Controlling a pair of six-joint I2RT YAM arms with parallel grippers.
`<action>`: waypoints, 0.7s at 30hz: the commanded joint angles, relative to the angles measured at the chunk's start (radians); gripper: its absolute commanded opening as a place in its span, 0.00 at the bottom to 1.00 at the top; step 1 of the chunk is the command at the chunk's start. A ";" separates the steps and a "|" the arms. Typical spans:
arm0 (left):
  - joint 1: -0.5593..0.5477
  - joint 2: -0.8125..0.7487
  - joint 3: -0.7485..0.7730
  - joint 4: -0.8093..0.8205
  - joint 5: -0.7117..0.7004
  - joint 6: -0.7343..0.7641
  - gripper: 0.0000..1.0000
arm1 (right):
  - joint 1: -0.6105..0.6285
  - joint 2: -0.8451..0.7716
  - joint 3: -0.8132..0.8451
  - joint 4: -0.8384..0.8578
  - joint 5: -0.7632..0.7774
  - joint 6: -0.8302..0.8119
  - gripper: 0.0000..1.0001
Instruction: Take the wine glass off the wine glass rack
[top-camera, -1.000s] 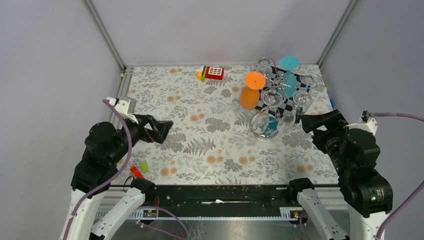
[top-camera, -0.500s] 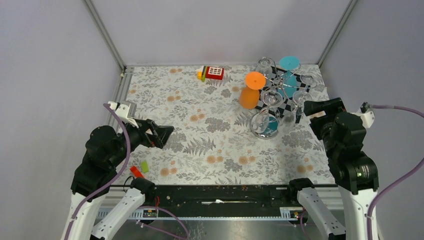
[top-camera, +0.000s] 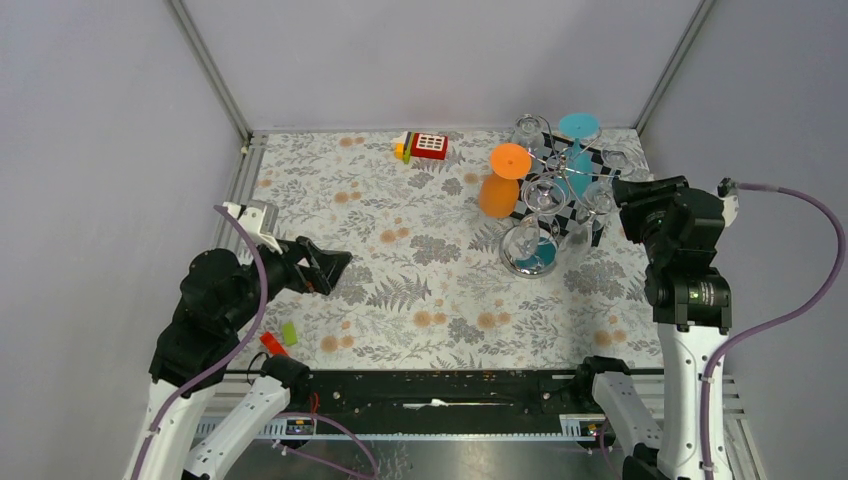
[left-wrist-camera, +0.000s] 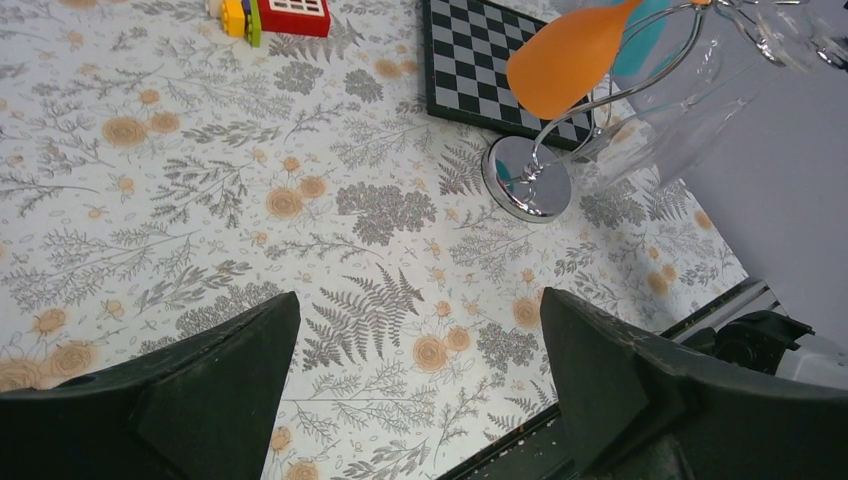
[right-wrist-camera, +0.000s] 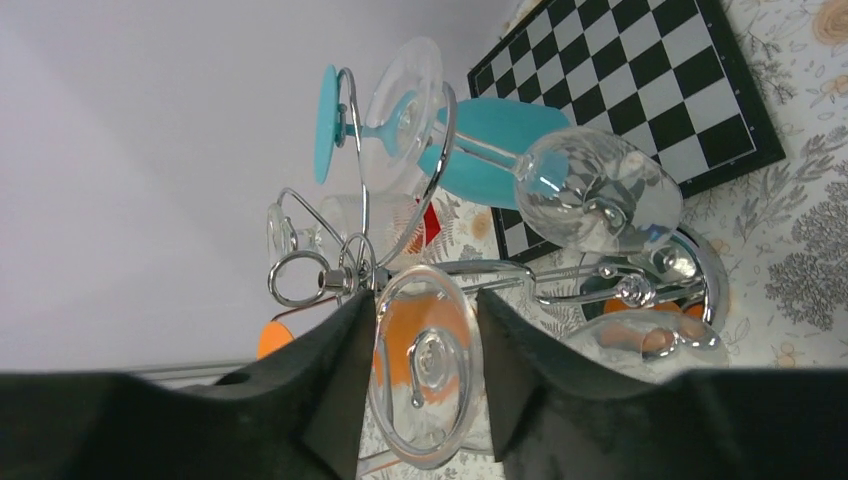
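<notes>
My right claw (right-wrist-camera: 425, 300) flanks a wine glass (right-wrist-camera: 428, 365) hanging on the rack (right-wrist-camera: 345, 280); whether it grips, I cannot tell. Removal remains.

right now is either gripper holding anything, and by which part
Left gripper: nothing. Right gripper flanks the foot of a clear wine glass on the rack; a grip cannot be told.

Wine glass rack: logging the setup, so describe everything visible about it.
The wine glass rack is a chrome wire stand with a round mirror base and curled arms. It stands upright on the floral cloth beside the checkered board. Clear, orange and teal glasses hang from it; the right end effector brackets one clear glass's foot.
</notes>
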 joint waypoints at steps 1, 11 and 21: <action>0.005 0.001 -0.021 0.071 0.015 -0.032 0.99 | -0.050 -0.007 -0.028 0.081 -0.096 0.034 0.43; 0.005 0.002 -0.036 0.067 0.010 -0.049 0.99 | -0.107 -0.085 -0.116 0.093 -0.177 0.048 0.47; 0.005 0.001 -0.044 0.063 -0.004 -0.070 0.99 | -0.124 -0.107 -0.126 0.105 -0.173 0.048 0.23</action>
